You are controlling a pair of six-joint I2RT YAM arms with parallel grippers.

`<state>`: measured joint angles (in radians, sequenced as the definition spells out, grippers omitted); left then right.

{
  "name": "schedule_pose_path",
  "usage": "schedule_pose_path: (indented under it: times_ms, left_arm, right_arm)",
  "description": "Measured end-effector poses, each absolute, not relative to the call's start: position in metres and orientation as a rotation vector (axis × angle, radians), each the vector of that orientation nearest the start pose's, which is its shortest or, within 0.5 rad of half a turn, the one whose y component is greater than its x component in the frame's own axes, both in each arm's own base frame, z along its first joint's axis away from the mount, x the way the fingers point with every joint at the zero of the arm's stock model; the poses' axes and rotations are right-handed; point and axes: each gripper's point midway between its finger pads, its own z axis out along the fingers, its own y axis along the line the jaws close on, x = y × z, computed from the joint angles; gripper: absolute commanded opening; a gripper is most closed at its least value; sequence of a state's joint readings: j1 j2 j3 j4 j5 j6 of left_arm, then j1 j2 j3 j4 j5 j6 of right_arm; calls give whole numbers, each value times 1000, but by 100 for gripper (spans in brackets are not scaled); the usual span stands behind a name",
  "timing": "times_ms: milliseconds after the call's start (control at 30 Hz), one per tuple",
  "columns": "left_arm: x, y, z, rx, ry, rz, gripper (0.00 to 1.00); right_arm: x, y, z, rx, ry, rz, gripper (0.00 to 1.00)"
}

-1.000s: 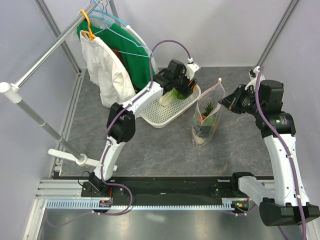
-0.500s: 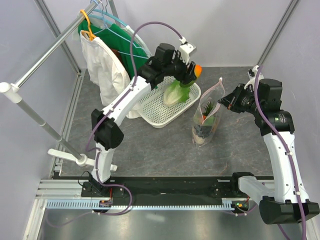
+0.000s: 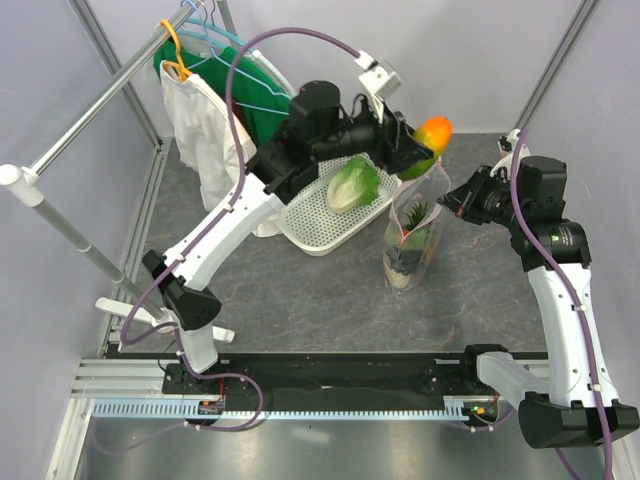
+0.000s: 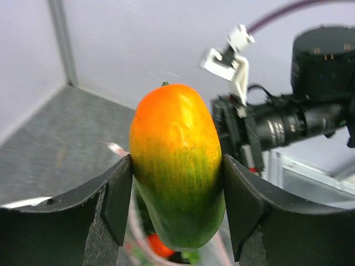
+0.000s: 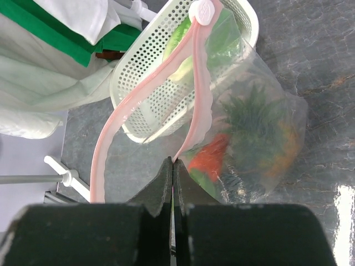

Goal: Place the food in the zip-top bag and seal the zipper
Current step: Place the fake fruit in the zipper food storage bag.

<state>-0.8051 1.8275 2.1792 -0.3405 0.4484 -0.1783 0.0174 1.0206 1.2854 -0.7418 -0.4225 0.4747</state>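
The grey table (image 3: 300, 290) fills most of the top view, and in its upper left a clothes rail (image 3: 90, 110) carries a white garment (image 3: 205, 140) and a green garment (image 3: 262, 105). The left arm (image 3: 240, 215) stretches from the lower left to the upper middle of the frame; the right arm (image 3: 560, 280) stands along the right side and bends toward the centre. A white lattice basket (image 3: 312, 243) lies a little left of the middle, with a green leafy piece (image 3: 352, 185) in it. Just right of the basket stands the zip-top bag (image 3: 412, 240), upright, its mouth open to the top. Through the clear plastic the right wrist view shows a spiky green piece (image 5: 252, 111), a red piece (image 5: 208, 155) and something orange (image 5: 285, 144), which is blurred. The left gripper (image 3: 412, 148) holds a mango (image 3: 432, 132), orange above and green below, in the air over the mouth of the bag. In the left wrist view both fingers (image 4: 113, 199) press on its sides, so the jaws stand only as wide as the fruit. The right gripper (image 3: 458, 203) is fully closed and pinches the pink zipper (image 5: 138, 105) at the right side of the mouth. The pale slider (image 5: 201, 10) sits at the far end of the strip, at the top of the right wrist view.
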Motion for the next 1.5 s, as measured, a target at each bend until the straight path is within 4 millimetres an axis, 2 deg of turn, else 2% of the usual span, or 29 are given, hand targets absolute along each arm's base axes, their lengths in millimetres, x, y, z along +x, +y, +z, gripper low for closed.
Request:
schedule_pose_path:
  times_ms: [67, 167, 267, 333, 400, 533, 567, 600, 667, 700, 767, 900, 1000, 1067, 1133, 1300, 1367, 1400, 1500]
  left_arm:
    - [290, -450, 455, 880, 1480, -1147, 40]
    - [279, -465, 428, 895, 1562, -1173, 40]
    - [281, -471, 399, 885, 1651, -1166, 41]
    - [284, -471, 381, 876, 1702, -1149, 47]
    - [285, -470, 365, 875, 1748, -1134, 48]
    - [285, -467, 338, 875, 1835, -1095, 66]
    - [285, -466, 336, 873, 1847, -1087, 70]
    - [284, -465, 333, 873, 1860, -1081, 81]
    - [283, -463, 331, 875, 1875, -1073, 89]
    - [283, -462, 331, 881, 1876, -1069, 97]
    - [282, -460, 331, 893, 1879, -1056, 100]
    - [286, -455, 341, 916, 1839, -1006, 99]
    - [291, -444, 346, 930, 1816, -920, 91]
    - [295, -436, 349, 931, 1809, -872, 90]
    - [297, -430, 348, 940, 1816, -849, 89]
    - [298, -418, 329, 970, 1897, -863, 85]
    - [299, -418, 321, 985, 1920, -883, 76]
    - [299, -419, 317, 990, 1933, -889, 59]
    - [296, -424, 301, 1014, 1976, -920, 40]
  right_arm:
    - [284, 94, 325, 206, 2069, 733, 0]
    - [281, 94, 326, 204, 2066, 733, 0]
    - [278, 94, 327, 203, 2064, 733, 0]
    - [276, 94, 328, 202, 2061, 733, 0]
    - [275, 94, 329, 201, 2059, 733, 0]
    - [273, 94, 330, 199, 2055, 733, 0]
    - [273, 94, 331, 197, 2053, 732, 0]
    - [272, 94, 331, 196, 2052, 732, 0]
    - [272, 94, 331, 193, 2050, 730, 0]
    - [272, 94, 331, 192, 2049, 730, 0]
    - [271, 93, 331, 189, 2049, 729, 0]
    - [269, 93, 332, 180, 2048, 723, 0]
    - [266, 93, 331, 172, 2043, 724, 0]
    - [263, 94, 329, 168, 2045, 727, 0]
    - [261, 95, 327, 164, 2047, 730, 0]
    - [258, 97, 326, 151, 2048, 744, 0]
    - [256, 97, 326, 147, 2048, 749, 0]
    - [255, 98, 325, 144, 2048, 755, 0]
    - [252, 101, 324, 132, 2050, 773, 0]
